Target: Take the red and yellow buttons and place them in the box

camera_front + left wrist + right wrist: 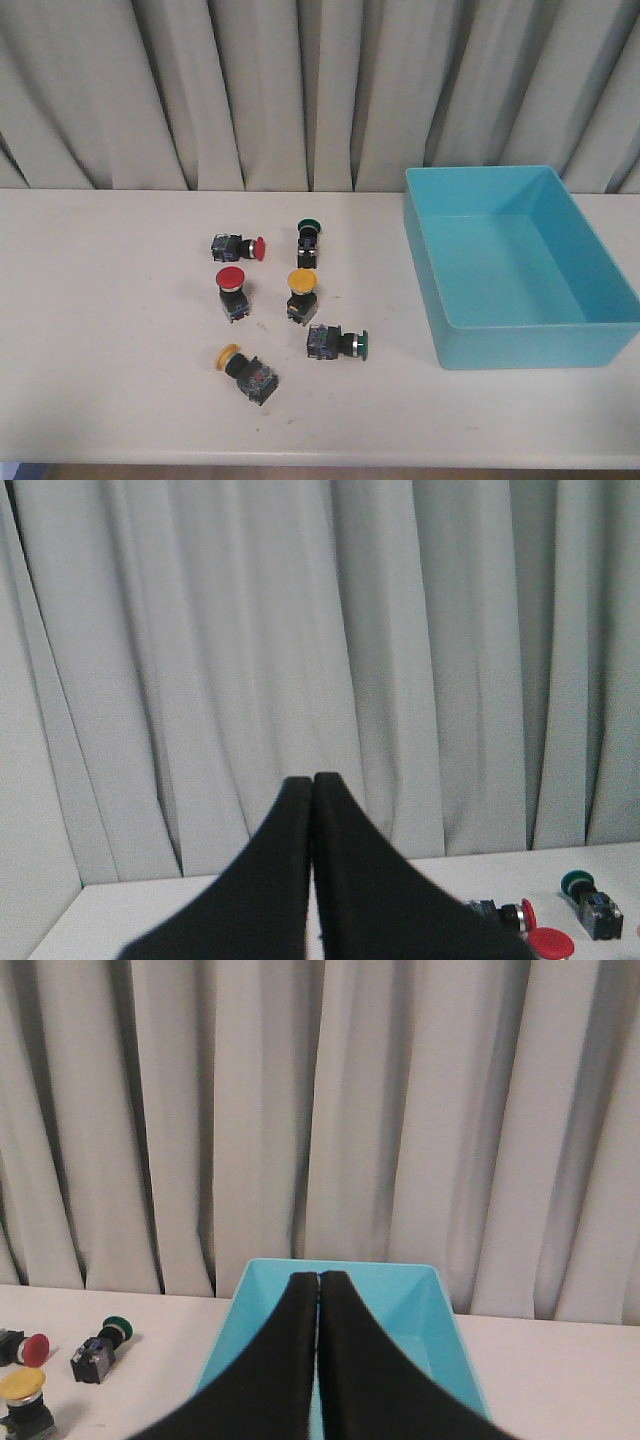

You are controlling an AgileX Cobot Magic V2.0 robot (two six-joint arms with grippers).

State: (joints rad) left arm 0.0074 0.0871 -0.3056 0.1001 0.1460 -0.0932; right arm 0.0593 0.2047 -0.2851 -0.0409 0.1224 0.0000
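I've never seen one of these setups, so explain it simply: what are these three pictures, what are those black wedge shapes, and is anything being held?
One camera looks forward over a white table; two sit on the robot's wrists. The black wedges are the left gripper and right gripper, both closed and empty. On the table lie six push-button switches: two red buttons, two yellow buttons, two green ones. To their right stands an empty turquoise box.
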